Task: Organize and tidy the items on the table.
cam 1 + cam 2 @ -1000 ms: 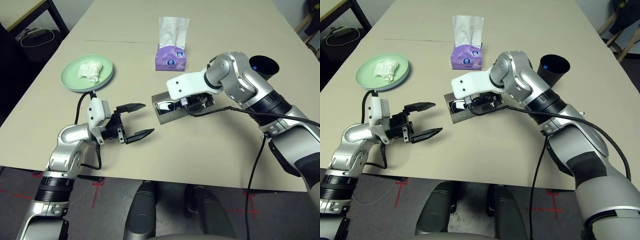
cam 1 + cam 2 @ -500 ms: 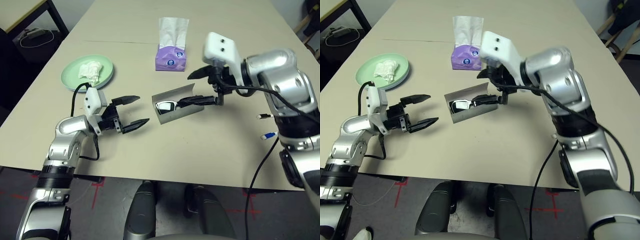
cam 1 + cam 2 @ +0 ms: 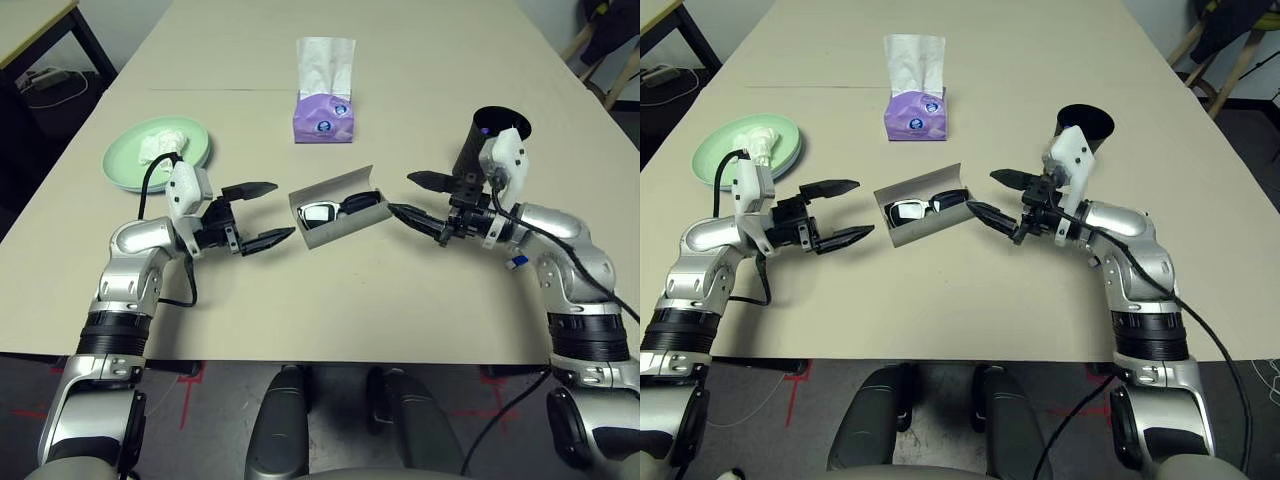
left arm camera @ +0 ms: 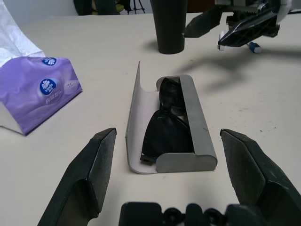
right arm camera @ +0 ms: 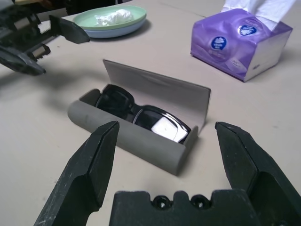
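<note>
L pincer (image 3: 258, 214) is released, fingers spread wide, empty, pointing level toward the grey glasses case (image 3: 340, 218) from its L end, near but not touching. R pincer (image 3: 420, 198) is also released, fingers wide apart, empty, pointing at the case from the opp. side, lower fingertip just beside the case's R end; contact can't be told.

Case lies betw. the two pincers on the table (image 3: 300, 300), lid up & open, tilted back toward the far side. Black sunglasses (image 4: 165, 126) sit folded inside the tray part, lenses showing.

Behind the R pincer stands the black cup (image 3: 490, 145), upright, partly hidden by the wrist's white housing. A bit of the white-and-blue pen (image 3: 516, 262) peeks out by the R forearm.

Far-L of the L pincer: pale green plate (image 3: 125, 165) w/ crumpled white tissue (image 3: 158, 148) on it; a pale blue rim shows under it in the R wrist view. Purple tissue box (image 3: 322, 116) stands beyond the case, well apart, white tissue sticking up.
</note>
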